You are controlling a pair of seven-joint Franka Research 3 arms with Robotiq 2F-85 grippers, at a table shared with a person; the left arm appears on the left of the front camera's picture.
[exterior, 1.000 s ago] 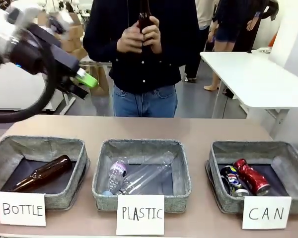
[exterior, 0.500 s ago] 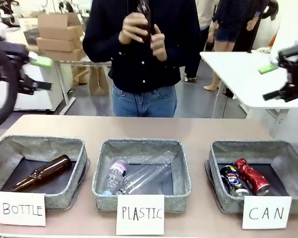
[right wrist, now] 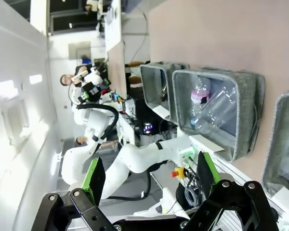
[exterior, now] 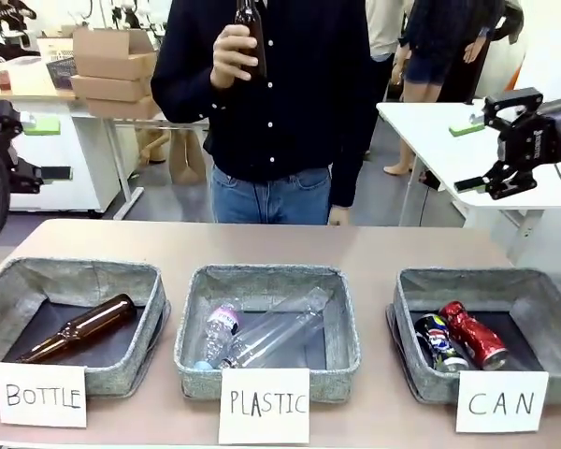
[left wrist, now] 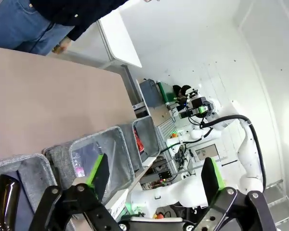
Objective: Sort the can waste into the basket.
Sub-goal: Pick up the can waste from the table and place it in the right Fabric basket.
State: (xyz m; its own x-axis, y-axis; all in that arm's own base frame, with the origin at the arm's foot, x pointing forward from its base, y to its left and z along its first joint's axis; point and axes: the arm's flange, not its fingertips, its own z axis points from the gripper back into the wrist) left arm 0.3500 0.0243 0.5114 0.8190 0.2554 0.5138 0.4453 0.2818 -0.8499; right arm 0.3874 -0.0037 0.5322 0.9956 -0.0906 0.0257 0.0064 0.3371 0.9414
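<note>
Red can (exterior: 475, 336) and blue can (exterior: 438, 340) lie in CAN basket (exterior: 537, 292) at table's right edge. Left gripper (left wrist: 154, 175) and right gripper (exterior: 475, 155) both open, empty, raised.

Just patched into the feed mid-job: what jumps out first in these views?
Three grey baskets line the near edge, carded BOTTLE, PLASTIC and CAN; the CAN basket, at the robot's right, holds a red can beside a blue can. Across the table a person holds a brown bottle at chest height. The left claw and right claw hang open and empty, high at either side.
</note>
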